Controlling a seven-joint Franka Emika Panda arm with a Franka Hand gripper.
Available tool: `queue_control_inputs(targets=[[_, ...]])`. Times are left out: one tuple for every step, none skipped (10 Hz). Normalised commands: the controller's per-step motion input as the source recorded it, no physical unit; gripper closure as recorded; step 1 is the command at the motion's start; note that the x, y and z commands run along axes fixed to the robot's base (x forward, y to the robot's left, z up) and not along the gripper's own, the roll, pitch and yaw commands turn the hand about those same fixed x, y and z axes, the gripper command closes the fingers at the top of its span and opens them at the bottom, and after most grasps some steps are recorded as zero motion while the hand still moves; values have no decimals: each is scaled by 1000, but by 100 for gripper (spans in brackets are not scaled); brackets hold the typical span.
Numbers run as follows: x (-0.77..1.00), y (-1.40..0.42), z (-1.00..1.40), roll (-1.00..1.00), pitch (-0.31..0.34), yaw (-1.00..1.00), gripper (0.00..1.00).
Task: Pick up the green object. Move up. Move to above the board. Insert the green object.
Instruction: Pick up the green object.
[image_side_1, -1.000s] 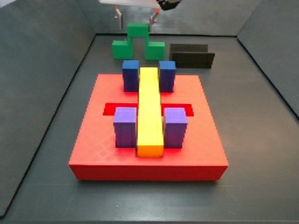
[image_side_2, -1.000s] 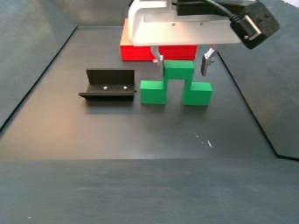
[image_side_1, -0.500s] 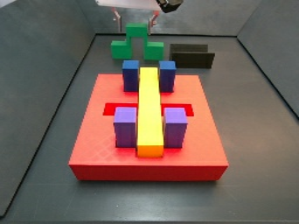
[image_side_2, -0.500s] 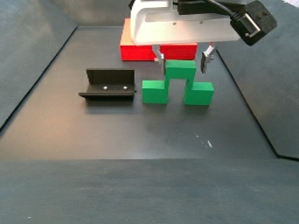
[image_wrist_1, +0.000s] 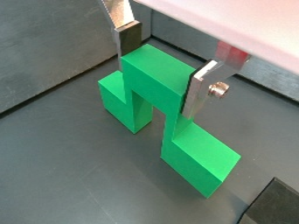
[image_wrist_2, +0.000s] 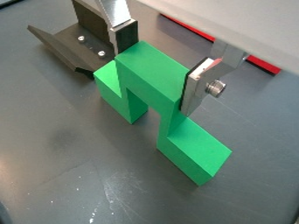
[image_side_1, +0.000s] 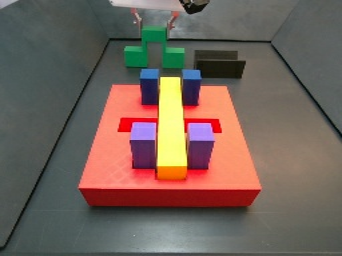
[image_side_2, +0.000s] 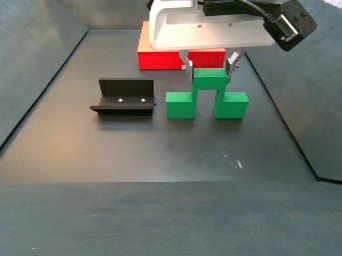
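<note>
In both wrist views the tool (image_wrist_1: 163, 63) is seen around the raised centre of the green object (image_wrist_1: 158, 114). One finger (image_wrist_1: 126, 37) lies against one side of the centre cube and the other finger (image_wrist_2: 204, 84) against the opposite side, so the tool is judged to be closed on the piece. In a wrist view the fixture (image_wrist_2: 70, 48) is seen just behind the green object, and a red strip of the board (image_wrist_2: 222, 37) is visible farther away.

In a side view the tool (image_side_2: 207, 66) is seen over the green object (image_side_2: 209, 92), which is near the fixture (image_side_2: 124, 97), with the board (image_side_2: 167, 60) behind. Compared with a second ago, the piece is drawn no higher here; its feet seem still pressed on the floor, though this is hard to tell.

In a side view the green object (image_side_1: 154, 52) is shown beyond the board (image_side_1: 171, 160), still well apart from its slots. The pick is judged done and the lift not yet begun.
</note>
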Motion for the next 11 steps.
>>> queue_control_inputs(targets=[[0, 0, 0, 0, 0, 0, 100], [0, 0, 0, 0, 0, 0, 100], [0, 0, 0, 0, 0, 0, 100], [0, 0, 0, 0, 0, 0, 100], [0, 0, 0, 0, 0, 0, 100], [0, 0, 0, 0, 0, 0, 100], [0, 0, 0, 0, 0, 0, 100], [0, 0, 0, 0, 0, 0, 100], [0, 0, 0, 0, 0, 0, 100], [0, 0, 0, 0, 0, 0, 100], [0, 0, 0, 0, 0, 0, 100]])
